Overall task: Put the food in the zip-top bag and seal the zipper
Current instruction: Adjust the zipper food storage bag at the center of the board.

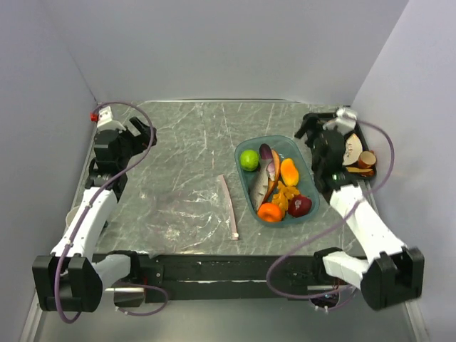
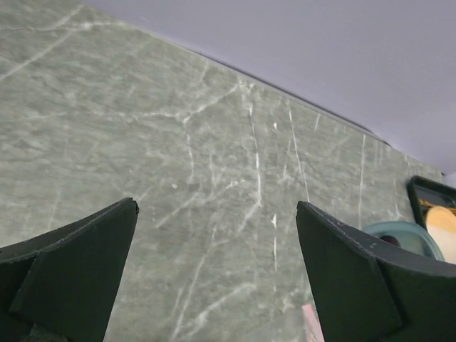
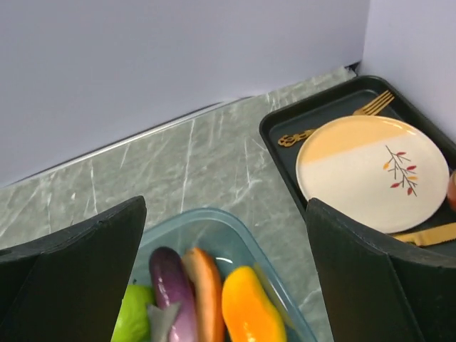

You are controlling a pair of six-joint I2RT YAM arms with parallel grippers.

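The food (image 1: 274, 187) is heaped in the teal tray (image 1: 285, 140): a green lime (image 1: 249, 159), a purple slice (image 3: 171, 288), a dark red apple (image 1: 300, 206). The clear bag (image 1: 187, 208) is laid left of the tray, its pink zipper (image 1: 229, 206) nearest it. The left gripper (image 1: 142, 132), well left of the tray, and right gripper (image 1: 308, 128), just right of it, are spread wide, empty

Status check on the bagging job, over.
Left gripper and right gripper open, empty. Food in teal tray, zip-top bag empty beside it. Nothing between them.
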